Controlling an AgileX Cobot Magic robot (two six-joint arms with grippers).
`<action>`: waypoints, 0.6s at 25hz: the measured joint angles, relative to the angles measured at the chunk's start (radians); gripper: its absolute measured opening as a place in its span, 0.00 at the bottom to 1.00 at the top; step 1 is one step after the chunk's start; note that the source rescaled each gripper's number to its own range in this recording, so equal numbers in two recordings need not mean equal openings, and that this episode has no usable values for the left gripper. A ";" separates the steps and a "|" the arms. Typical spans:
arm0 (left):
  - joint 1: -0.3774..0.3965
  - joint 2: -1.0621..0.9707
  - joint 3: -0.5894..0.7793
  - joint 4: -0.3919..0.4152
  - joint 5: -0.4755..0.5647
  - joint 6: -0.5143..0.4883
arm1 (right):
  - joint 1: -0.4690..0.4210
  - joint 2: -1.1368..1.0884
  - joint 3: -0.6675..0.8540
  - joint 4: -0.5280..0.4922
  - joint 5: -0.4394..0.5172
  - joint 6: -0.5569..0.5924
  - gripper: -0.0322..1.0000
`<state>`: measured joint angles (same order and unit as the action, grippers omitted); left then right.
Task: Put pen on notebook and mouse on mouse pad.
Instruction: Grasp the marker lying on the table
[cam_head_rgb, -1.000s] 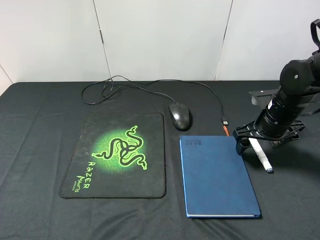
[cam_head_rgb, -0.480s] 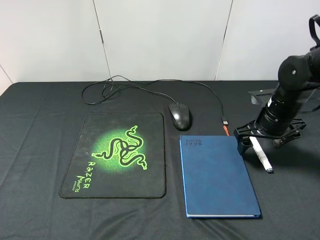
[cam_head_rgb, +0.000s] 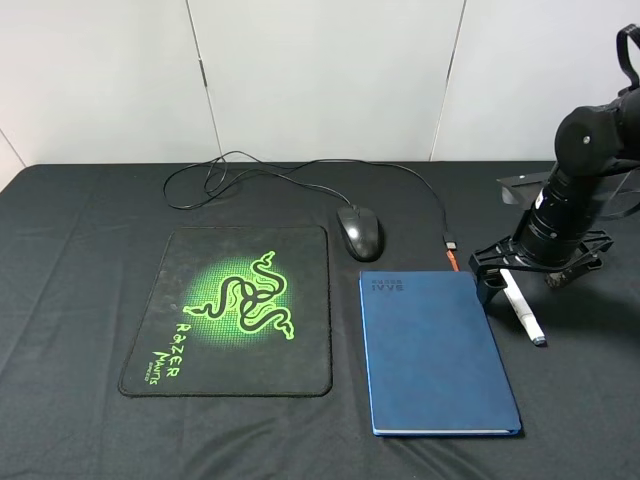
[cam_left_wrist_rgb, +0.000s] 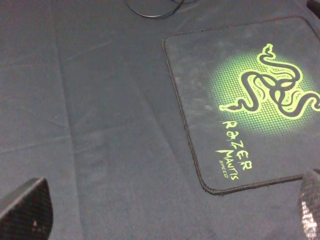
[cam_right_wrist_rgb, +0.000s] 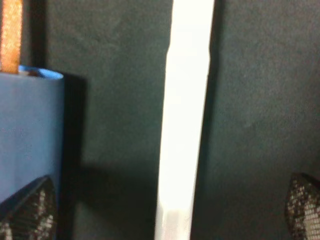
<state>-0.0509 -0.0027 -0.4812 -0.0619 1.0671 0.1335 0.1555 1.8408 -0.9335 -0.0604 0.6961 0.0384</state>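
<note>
While pen (cam_head_rgb: 528, 322) lies unmoved, R gripper (cam_head_rgb: 518, 284) shifted slightly, straddles it, jaws wide, gripping nothing.

Exterior cam sat high at the front and faced down across the table (cam_head_rgb: 80, 250) to the wall (cam_head_rgb: 320, 80). It was far enough back to take in the notebook (cam_head_rgb: 435, 350), the pad (cam_head_rgb: 235, 310) left of it, the mouse (cam_head_rgb: 360, 232) beyond its far end and the pen (cam_head_rgb: 522, 310) just right of it. Left wrist cam looked down at mid range on the pad's side far from the notebook, with a cable (cam_left_wrist_rgb: 150, 12) loop at frame edge. Right wrist cam looked straight down, very near, on the pen and the notebook edge beside it. Shared with exterior: the pad for left wrist; the pen and notebook edge for right wrist.
</note>
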 joint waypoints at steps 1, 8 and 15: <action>0.000 0.000 0.000 0.000 0.000 0.000 | 0.000 0.007 -0.001 -0.007 -0.004 0.001 1.00; 0.000 0.000 0.000 0.000 0.000 0.000 | 0.000 0.040 -0.004 -0.018 -0.014 0.025 1.00; 0.000 0.000 0.000 0.000 0.000 0.000 | 0.000 0.050 -0.023 -0.037 0.011 0.036 1.00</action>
<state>-0.0509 -0.0027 -0.4812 -0.0619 1.0671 0.1335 0.1555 1.8908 -0.9568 -0.0971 0.7067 0.0740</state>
